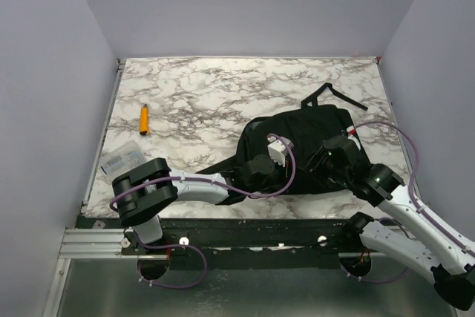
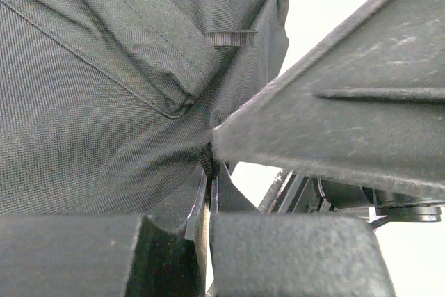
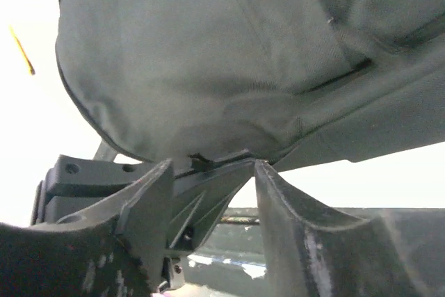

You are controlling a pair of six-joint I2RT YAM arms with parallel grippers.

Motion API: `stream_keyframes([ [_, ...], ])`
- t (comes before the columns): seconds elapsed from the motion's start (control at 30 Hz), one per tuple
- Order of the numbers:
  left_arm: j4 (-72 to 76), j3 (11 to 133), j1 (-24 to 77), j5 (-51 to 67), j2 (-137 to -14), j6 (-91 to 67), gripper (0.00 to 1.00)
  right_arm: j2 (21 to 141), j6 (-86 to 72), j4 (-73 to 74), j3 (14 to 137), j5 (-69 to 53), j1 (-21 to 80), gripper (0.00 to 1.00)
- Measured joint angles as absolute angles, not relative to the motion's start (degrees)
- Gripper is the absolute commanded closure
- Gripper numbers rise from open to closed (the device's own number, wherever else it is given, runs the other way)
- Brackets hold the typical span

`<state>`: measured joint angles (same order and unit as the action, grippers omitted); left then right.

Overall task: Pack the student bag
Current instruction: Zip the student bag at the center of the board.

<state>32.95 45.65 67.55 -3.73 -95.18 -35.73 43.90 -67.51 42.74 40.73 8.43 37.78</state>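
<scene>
Top external view: one student bag (image 1: 304, 128), one orange pen (image 1: 144, 119); left pincer (image 2: 207, 172) pinching bag fabric, right pincer (image 3: 212, 165) spread open.

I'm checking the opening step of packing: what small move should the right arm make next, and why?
Probably close the right gripper on the backpack's edge. It stands open right at that edge, while the left gripper looks pinched shut on the fabric nearby. A second hold would let the arms pull the bag open; the orange marker lies outside it.
</scene>
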Motion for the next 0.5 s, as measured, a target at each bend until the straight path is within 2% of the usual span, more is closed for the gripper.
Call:
stream_keyframes([
  [0.07,33.41,45.63,67.55,-3.73,-95.18,-35.57,1.00,43.81,-66.50,46.46,43.66,11.77,37.82,0.30],
  [0.23,34.79,45.21,67.55,-3.68,-95.18,-35.35,1.00,41.30,-66.46,54.43,46.70,18.15,37.80,0.27],
  [0.43,36.45,44.21,67.55,-3.44,-95.18,-35.33,1.00,36.80,-69.93,59.20,42.48,19.88,37.82,0.13],
  [0.5,36.91,44.01,67.55,-3.09,-95.18,-35.33,1.00,35.64,-71.20,58.81,39.86,19.55,37.80,0.13],
])
